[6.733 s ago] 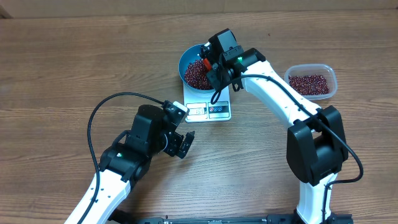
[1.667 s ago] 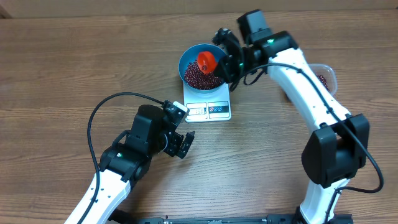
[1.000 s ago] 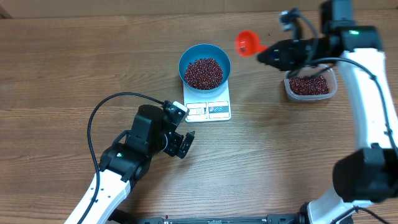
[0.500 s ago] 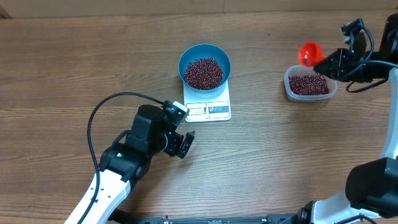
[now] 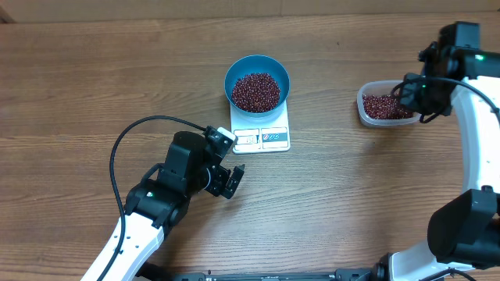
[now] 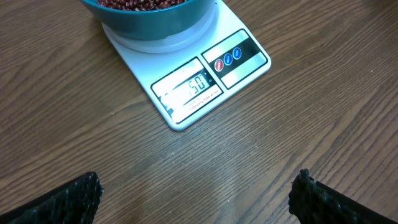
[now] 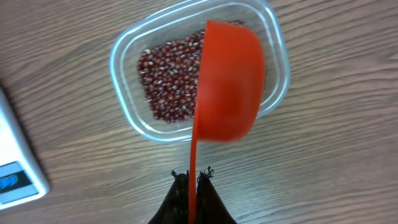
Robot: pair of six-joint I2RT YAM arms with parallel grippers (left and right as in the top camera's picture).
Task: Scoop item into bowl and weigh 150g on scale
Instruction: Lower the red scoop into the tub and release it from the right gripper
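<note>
The blue bowl [image 5: 257, 82] holds a heap of dark red-brown beans [image 5: 255, 90] and stands on the white scale [image 5: 262, 138]. In the left wrist view the bowl [image 6: 149, 15] and the scale [image 6: 205, 78] lie ahead of my open left gripper [image 6: 199, 199], which hovers over bare wood. In the overhead view that left gripper [image 5: 232, 181] sits below and left of the scale. My right gripper [image 7: 193, 177] is shut on the thin handle of an orange scoop [image 7: 230, 81]. The scoop is tilted on its side over the clear tub. The right gripper [image 5: 410, 90] hides the scoop from overhead.
The clear plastic tub [image 7: 127, 59] with more beans [image 7: 168, 87] stands at the right of the table [image 5: 364, 109]. A corner of the scale [image 7: 15, 174] shows at the left edge of the right wrist view. The left arm's black cable [image 5: 125, 140] loops over the table.
My right arm has carried the orange scoop away from the blue bowl, rightward to the clear tub. The left arm has not moved.
</note>
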